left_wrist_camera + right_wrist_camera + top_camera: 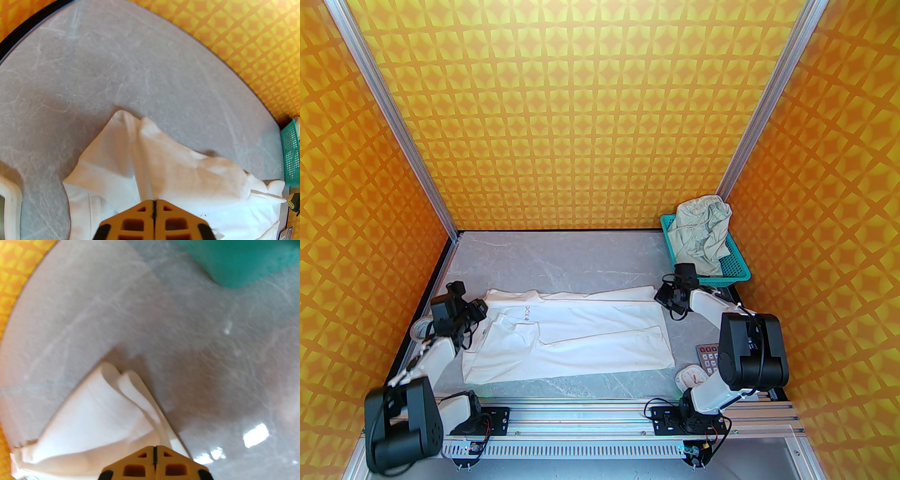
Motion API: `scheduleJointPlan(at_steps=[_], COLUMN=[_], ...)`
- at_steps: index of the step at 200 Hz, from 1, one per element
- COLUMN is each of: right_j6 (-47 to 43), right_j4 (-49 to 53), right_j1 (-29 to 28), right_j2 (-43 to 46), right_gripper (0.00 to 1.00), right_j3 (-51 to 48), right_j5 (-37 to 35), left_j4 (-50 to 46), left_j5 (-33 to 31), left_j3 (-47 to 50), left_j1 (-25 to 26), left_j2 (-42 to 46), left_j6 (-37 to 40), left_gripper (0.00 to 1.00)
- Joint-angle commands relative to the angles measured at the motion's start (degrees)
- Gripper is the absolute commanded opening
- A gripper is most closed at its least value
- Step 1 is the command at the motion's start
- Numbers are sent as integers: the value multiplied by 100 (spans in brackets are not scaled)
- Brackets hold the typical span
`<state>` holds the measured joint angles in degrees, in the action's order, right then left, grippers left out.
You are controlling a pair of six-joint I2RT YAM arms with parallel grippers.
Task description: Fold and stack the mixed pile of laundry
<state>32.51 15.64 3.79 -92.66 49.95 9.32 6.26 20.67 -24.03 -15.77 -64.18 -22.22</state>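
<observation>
Lying flat across the grey counter (pixel 562 262), the white T-shirt (pixel 581 328) is folded lengthwise, with small dark lettering near its left end. At that end the left hand (pixel 153 202) is pinched closed on a raised fold. The right hand (pixel 154 448) is pinched closed on the far right corner. Pale green shorts (pixel 701 234) sit crumpled in the teal mesh basket (pixel 738 274) just behind it. A calculator (pixel 707 357) lies near the shirt's right hem.

Soft, matt white cloth T-shirt (pixel 581 328), lightly creased. Smooth grey marble-look table (pixel 581 262), glossy, with bright glints. At 2 o'clock, rumpled pale greenish-cream cloth shorts (pixel 701 229) in a teal perforated plastic mesh basket (pixel 736 269). Matt orange moulded plastic on left pincer (pixel 154 204) and right pincer (pixel 154 449).
</observation>
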Motion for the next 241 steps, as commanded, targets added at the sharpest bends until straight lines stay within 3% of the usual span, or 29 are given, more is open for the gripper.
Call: scheduleJointPlan(at_steps=[1,37,64,83,96,158,181,241], right_j6=[335,234,8,-157,-226,-87,-70,-109], right_j4=[-372,-294,45,386,524,441,405,317], right_j1=[25,25,16,-202,-460,-801,-810,-810], right_j2=[39,547,852,966,920,-31,-83,-219], right_gripper=[24,41,42,42,42,40,40,40], right_j3=[-238,-524,-526,-370,-204,259,263,344], right_j5=[378,253,244,-118,-358,62,95,289], left_j4=[207,86,-667,-1441,-1667,-2647,-3084,-4021], left_j5=[-403,-1136,-1062,-1003,-1002,-994,-1138,-2262], left_j3=[-37,259,-269,-1016,-1390,-3424,-3962,-5012], left_j1=[-49,-65,104,606,1005,2680,2892,3343], left_j2=[258,1183,1399,896,493,-2340,-3076,-4459], left_j6=[-219,-858,-918,-760,-699,-335,-299,-157], left_gripper=[51,55,43,42,46,52,52,50])
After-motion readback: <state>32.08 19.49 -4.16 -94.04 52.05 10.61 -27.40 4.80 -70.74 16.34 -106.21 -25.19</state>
